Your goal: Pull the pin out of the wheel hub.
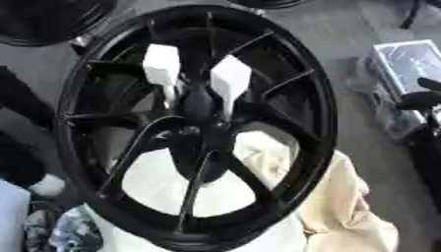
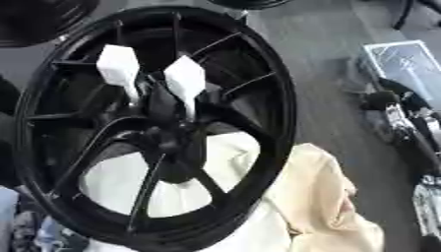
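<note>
black spoked wheel hub (image 1: pixel 194 128), two white pins (image 1: pixel 161 64) upright

Workshop: black wheel rims (image 1: pixel 194 123), grey floor (image 1: pixel 344 39).

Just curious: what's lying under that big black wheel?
Under the black spoked wheel, cream-coloured cloth shows through its lower gaps and beside it; the spokes and rim hide the rest.

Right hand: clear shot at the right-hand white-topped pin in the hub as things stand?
Probably yes. The right hand hangs outside the wheel rim, apart from it; the white-topped pin stands proud of the hub centre, nothing covering it. It must reach in over the rim.
</note>
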